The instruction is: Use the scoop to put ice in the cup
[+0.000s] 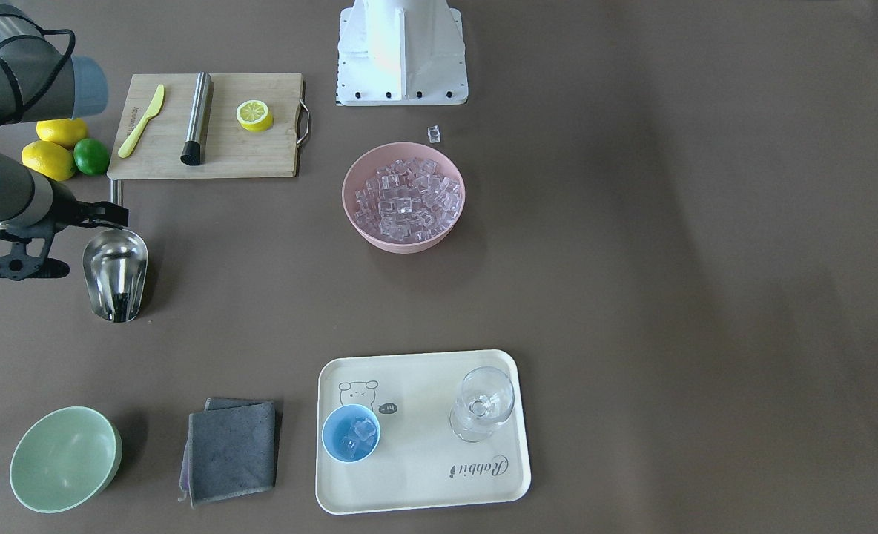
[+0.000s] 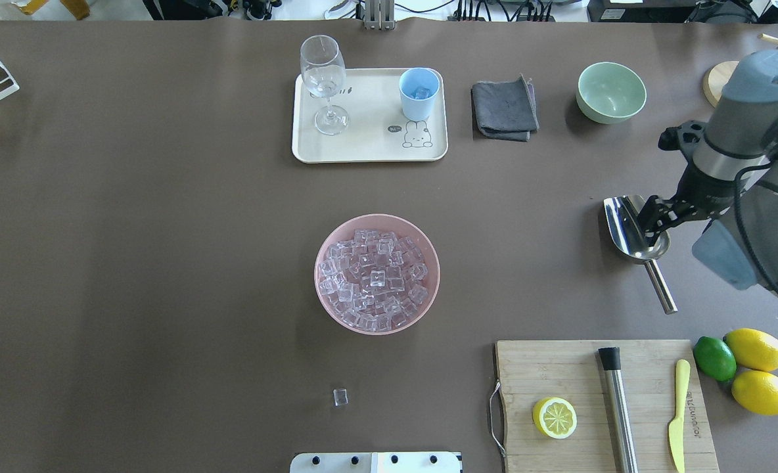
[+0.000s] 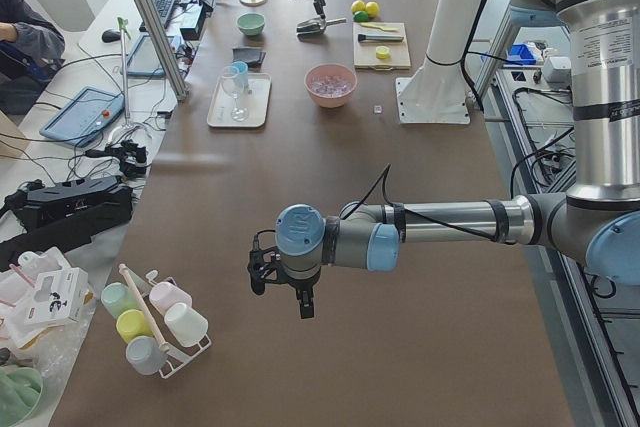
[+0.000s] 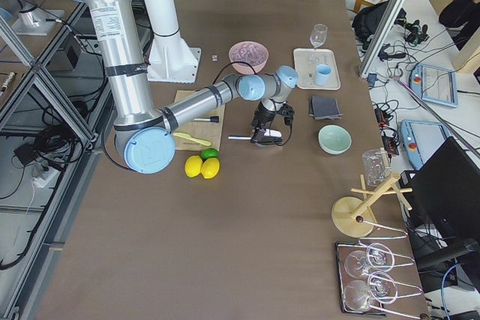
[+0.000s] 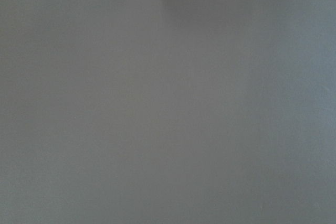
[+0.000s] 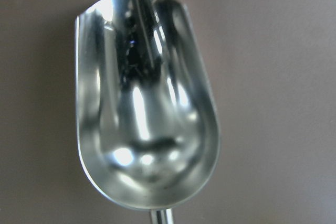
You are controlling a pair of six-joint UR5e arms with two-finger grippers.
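Note:
The steel scoop (image 1: 115, 274) lies on the table with its trough empty, as the right wrist view (image 6: 142, 103) shows. It also shows in the overhead view (image 2: 625, 226). My right gripper (image 1: 116, 215) stands low over the spot where the handle meets the trough (image 2: 655, 220); it is open, not shut on it. The ice (image 2: 376, 272) fills a pink bowl (image 1: 357, 215) at mid table. The light-blue cup (image 1: 351, 433) stands on a cream tray (image 1: 424, 475) with a few cubes in it. My left gripper (image 3: 285, 292) hangs over bare table far away; I cannot tell its state.
A stemmed glass (image 1: 483, 404) shares the tray. A grey cloth (image 1: 231, 449) and a green bowl (image 1: 64, 460) lie beside it. A cutting board (image 1: 261, 156) with a lemon half, a steel cylinder and a yellow knife is near the scoop. One stray cube (image 1: 433, 133) lies by the robot base.

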